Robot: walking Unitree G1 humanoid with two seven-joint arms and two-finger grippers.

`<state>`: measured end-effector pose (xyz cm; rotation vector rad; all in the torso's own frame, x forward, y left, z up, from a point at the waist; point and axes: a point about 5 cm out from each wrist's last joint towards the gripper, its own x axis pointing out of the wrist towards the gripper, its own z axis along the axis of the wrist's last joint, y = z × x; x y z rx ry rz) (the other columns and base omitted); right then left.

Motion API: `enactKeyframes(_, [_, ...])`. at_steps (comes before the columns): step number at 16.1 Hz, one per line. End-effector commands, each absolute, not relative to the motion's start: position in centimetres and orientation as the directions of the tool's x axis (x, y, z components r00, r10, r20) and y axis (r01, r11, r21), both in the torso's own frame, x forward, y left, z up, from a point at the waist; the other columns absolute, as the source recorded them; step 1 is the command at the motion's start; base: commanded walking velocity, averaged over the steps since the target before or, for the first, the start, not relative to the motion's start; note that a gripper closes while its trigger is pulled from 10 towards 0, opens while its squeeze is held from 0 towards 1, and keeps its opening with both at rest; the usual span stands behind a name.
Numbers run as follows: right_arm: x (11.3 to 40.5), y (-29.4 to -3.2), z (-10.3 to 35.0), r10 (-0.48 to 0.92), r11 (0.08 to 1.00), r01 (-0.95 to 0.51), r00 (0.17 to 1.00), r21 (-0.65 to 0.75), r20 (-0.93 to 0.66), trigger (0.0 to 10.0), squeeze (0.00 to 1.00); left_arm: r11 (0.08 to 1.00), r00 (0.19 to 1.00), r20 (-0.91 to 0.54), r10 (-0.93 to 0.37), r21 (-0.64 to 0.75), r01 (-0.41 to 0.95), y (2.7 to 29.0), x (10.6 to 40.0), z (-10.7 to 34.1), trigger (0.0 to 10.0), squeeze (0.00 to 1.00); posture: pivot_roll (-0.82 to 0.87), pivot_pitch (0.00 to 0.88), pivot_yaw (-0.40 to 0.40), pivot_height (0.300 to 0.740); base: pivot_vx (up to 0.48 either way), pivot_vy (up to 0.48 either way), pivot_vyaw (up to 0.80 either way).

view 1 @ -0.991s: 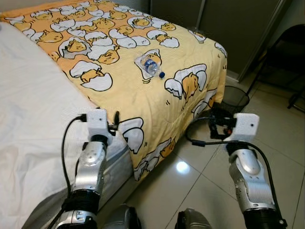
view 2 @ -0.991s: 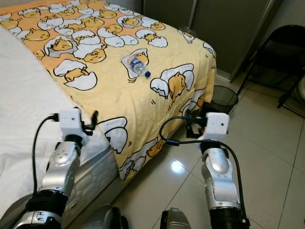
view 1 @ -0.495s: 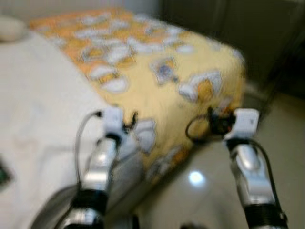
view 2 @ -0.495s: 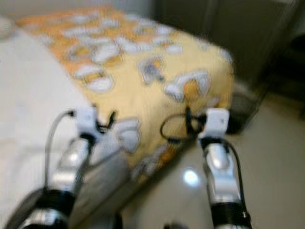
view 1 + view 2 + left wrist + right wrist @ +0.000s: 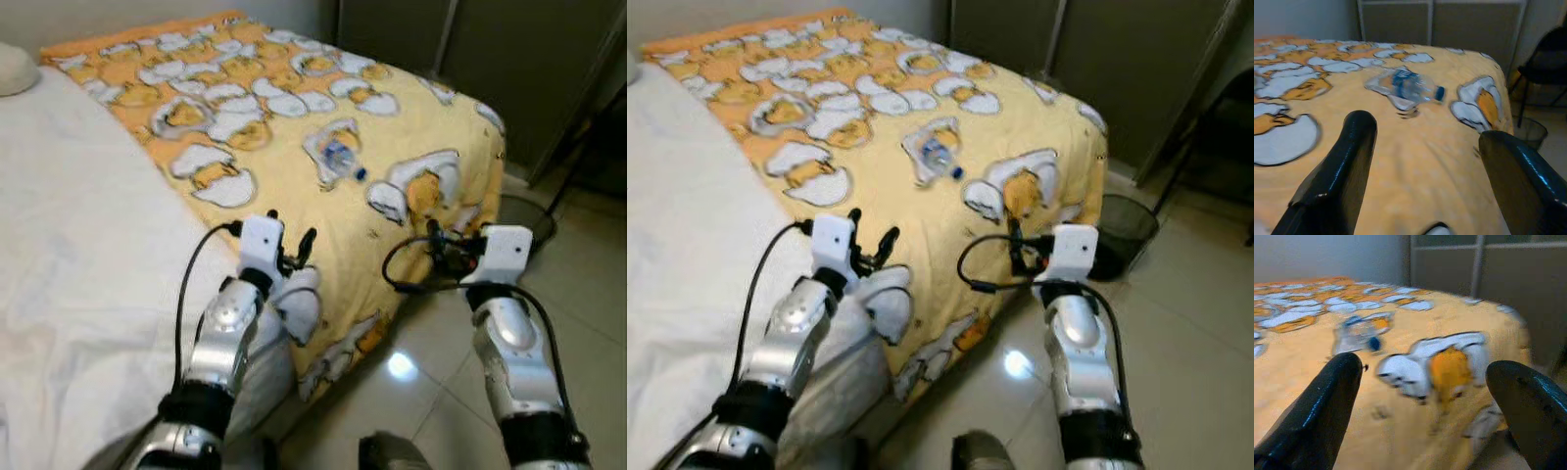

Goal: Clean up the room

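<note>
Nearest the robot, the left gripper (image 5: 294, 245) hovers over the near edge of the bed (image 5: 88, 255), its jaws spread wide and holding nothing; the right gripper (image 5: 438, 247) hangs off the bed's corner above the floor, its jaws likewise parted and empty. Farther out, well apart from both, a clear plastic bottle (image 5: 338, 157) lies on its side on the yellow egg-print blanket (image 5: 294, 117). It sits ahead of the left gripper and slightly to its right, and ahead-left of the right gripper; I judge the two about equally far from it. Its long axis runs diagonally, blue cap (image 5: 361, 176) pointing toward the bed's foot corner and the right arm's side.
</note>
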<state>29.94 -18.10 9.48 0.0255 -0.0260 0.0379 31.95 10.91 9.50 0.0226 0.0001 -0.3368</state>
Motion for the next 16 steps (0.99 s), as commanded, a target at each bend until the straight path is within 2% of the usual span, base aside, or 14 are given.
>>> enactKeyframes(1, [30.21,-17.14,9.71,0.094,0.995,-0.095,0.995,0.012,0.039,10.0,0.0,0.947,0.947,0.016,-0.32,0.028,0.32,11.45,31.89,9.72,10.0,0.0,-0.1,0.0,0.03,0.684,0.0,0.0,0.58])
enactKeyframes(2, [30.35,-16.91,9.89,0.108,0.994,-0.108,0.993,0.007,0.046,10.0,0.0,0.953,0.953,0.005,-0.302,0.044,0.301,11.67,31.85,9.42,10.0,0.0,-0.09,0.0,0.027,0.684,0.0,0.0,0.54])
enactKeyframes(5, [30.56,-17.3,9.98,0.1,0.994,-0.101,0.993,0.027,0.056,10.0,0.0,0.946,0.946,0.027,-0.322,0.06,0.32,11.39,31.63,9.75,10.0,0.0,-0.09,0.0,0.023,0.697,0.0,-0.48,0.47])
enactKeyframes(9, [30.46,-17.48,10.07,0.099,0.994,-0.101,0.993,0.035,0.057,10.0,0.0,0.937,0.937,0.025,-0.349,0.048,0.347,10.84,31.6,9.7,10.0,0.0,-0.1,0.0,0.031,0.71,0.0,-0.48,0.0])
enactKeyframes(13, [30.37,-17.11,10.05,0.106,0.993,-0.109,0.992,0.041,0.066,10.0,0.0,0.95,0.95,-0.031,-0.31,0.034,0.311,11.4,31.83,8.83,10.0,0.0,-0.11,0.0,0.031,0.74,0.0,0.0,0.0])
enactKeyframes(16, [30.32,-17.03,10.11,0.113,0.992,-0.116,0.991,0.04,0.073,10.0,0.0,0.942,0.942,-0.011,-0.335,0.032,0.335,10.87,31.54,9.08,10.0,0.0,-0.1,0.0,0.025,0.74,0.0,0.0,0.0])
